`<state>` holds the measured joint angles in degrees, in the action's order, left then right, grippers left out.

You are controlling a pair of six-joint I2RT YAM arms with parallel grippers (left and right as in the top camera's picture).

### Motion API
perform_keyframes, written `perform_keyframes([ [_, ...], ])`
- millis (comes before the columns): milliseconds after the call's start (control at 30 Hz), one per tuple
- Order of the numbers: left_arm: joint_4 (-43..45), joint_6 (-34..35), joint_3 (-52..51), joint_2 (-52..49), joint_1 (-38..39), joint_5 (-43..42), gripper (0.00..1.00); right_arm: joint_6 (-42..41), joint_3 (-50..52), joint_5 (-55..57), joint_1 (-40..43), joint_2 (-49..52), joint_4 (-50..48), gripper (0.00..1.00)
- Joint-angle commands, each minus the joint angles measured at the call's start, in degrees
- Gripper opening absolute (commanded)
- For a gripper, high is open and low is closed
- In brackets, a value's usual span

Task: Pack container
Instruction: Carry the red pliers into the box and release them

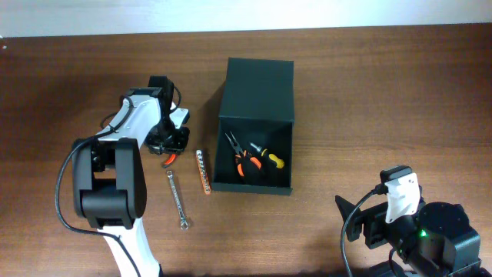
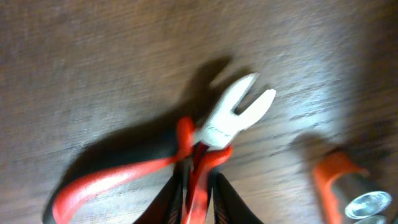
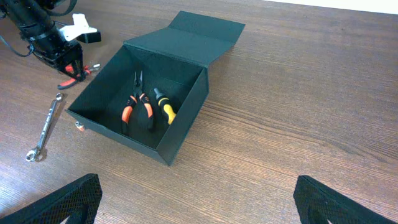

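Wooden table (image 1: pixel 346 92), my left fingers (image 2: pixel 231 202) tight on red cutters (image 2: pixel 211 134) near open green box (image 1: pixel 260 88), right fingers (image 3: pixel 68 202) wide apart.

left arm (image 1: pixel 115 185) extended forward, wrist down | left gripper (image 2: pixel 198 190) jaws narrow | right gripper (image 3: pixel 202 200) jaws wide

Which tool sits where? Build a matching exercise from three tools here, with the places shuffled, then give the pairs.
Things:
1. wrench
2. yellow-handled screwdriver
3. red-handled pliers

Places:
A. inside the container
B. one handle between the fingers of the left gripper
C. flat on the table, nothing touching it

Pairs: 1-C, 2-A, 3-B
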<state>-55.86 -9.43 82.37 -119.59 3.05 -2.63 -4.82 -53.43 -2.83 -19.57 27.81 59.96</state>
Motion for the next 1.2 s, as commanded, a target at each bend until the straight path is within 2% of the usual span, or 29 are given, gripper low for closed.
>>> perform_keyframes([
  [0,1.75,-0.26,0.09,-2.21,0.07,-5.53,0.17,-0.61,0.07,0.31,0.09,-0.13,-0.17,0.99],
  [267,4.28,1.25,1.22,0.79,0.07,-7.69,0.16,-0.61,0.07,0.31,0.09,-0.13,-0.17,0.99],
  [400,5.25,1.22,1.22,4.13,0.07,-7.69,0.09,-0.59,0.07,0.31,0.09,-0.13,-0.17,0.99],
  [867,6.21,5.55,1.22,13.29,0.87,-8.41,0.04,-0.61,0.07,0.31,0.09,-0.13,-0.17,0.99],
  [1000,6.21,5.53,1.42,16.13,4.50,-8.57,0.04,-0.61,0.07,0.31,0.09,-0.13,-0.17,0.99],
  [1167,6.21,5.53,1.81,18.78,12.98,-8.55,0.04,-0.61,0.07,0.31,0.09,-0.13,-0.17,0.99],
])
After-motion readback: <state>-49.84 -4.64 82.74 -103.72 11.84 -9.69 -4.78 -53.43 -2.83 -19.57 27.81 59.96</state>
